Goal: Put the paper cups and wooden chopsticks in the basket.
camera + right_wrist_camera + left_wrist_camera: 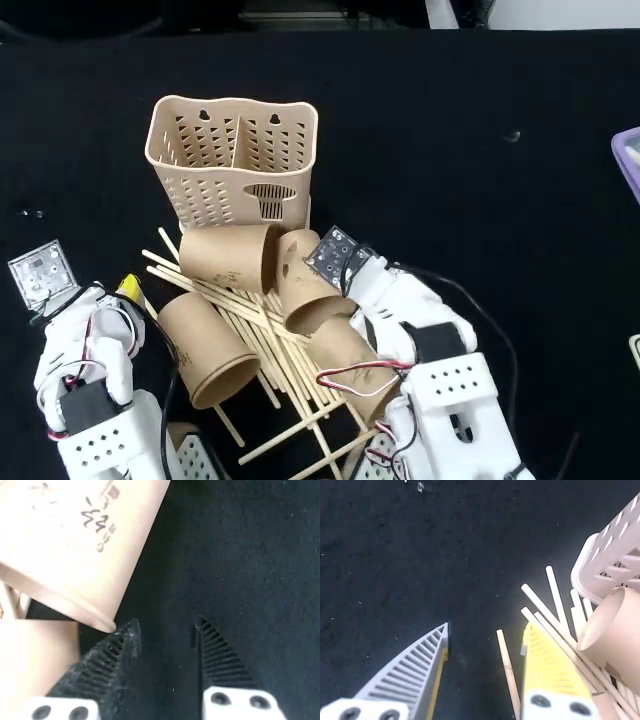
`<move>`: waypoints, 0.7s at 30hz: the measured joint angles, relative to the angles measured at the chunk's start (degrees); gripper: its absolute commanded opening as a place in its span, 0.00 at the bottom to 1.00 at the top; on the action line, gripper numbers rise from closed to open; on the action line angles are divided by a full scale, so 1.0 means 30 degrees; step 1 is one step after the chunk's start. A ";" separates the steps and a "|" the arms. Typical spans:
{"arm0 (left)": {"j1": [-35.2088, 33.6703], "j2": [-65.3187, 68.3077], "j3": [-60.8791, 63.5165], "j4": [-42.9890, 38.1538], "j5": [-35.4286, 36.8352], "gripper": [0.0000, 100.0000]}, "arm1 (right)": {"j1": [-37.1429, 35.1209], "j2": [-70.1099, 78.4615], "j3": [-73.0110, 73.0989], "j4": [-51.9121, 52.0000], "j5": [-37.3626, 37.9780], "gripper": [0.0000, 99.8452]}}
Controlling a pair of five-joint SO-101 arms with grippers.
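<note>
The left pincer (486,627) is partly open and holds nothing. It is low over the black counter (480,200), at the edge of the pile. One loose chopstick (507,672) lies on the counter between its jaws, closer to the yellow jaw than to the grey one.

The right pincer (167,622) is also open, about halfway, with only bare counter between its black jaws. The rim of a cup seems to touch the tip of one jaw, but I cannot say for sure that they meet.

The beige basket (232,160) stands upright at the far side of the pile, and none of the cups or chopsticks are in it. Four paper cups lie on their sides. The first cup (228,258) is just in front of the basket, and the second cup (310,285) is beside it. The third cup (205,348) is nearer the left arm, and the fourth cup (350,368) is partly under the right arm. The wooden chopsticks (265,340) are spread in a heap on the counter between and under the cups.
</note>
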 measured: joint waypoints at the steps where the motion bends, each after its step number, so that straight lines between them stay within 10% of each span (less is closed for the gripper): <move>1: 0.0000 -0.0088 0.0000 0.0000 0.0000 0.24 | 0.0000 -0.0176 0.0000 0.0000 0.0029 0.18; 13: 0.0000 -0.0176 0.0000 0.0000 0.0029 0.24 | -0.1055 -0.5304 -0.2901 0.7033 0.0029 0.18; 21: 0.0000 -0.0176 0.0000 0.0000 0.0029 0.24 | -0.2286 -0.7179 0.0703 0.4923 0.0059 0.21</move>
